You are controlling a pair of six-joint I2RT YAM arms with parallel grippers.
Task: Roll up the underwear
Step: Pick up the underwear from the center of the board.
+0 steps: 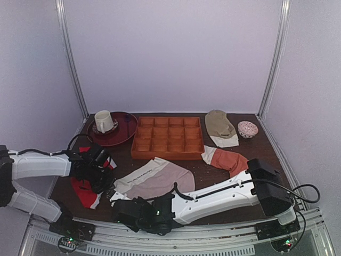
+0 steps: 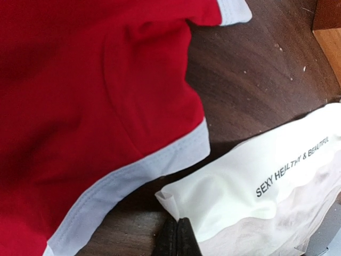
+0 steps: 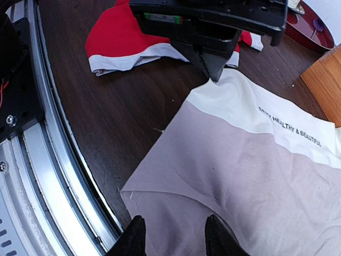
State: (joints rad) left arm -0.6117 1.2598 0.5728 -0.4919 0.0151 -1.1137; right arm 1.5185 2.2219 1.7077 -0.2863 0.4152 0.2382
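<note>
The underwear (image 1: 160,180) lies flat at the front middle of the table: pinkish-beige cloth with a wide white waistband with dark lettering (image 2: 290,172). My left gripper (image 2: 178,237) is shut on the near corner of the waistband; it also shows in the top view (image 1: 109,186) and in the right wrist view (image 3: 213,64). My right gripper (image 3: 177,237) is open, its two dark fingers (image 3: 221,234) standing over the beige leg end of the underwear (image 3: 224,176) near the table's front rail. It sits at the front in the top view (image 1: 120,204).
A red garment with white trim (image 1: 85,191) lies under and left of my left gripper. An orange compartment tray (image 1: 168,137) stands behind the underwear. A dark red plate (image 1: 123,128) with a cup (image 1: 103,121) is back left. An orange-rust garment (image 1: 230,160), an olive garment (image 1: 221,127) and a small bowl (image 1: 248,129) lie at the right.
</note>
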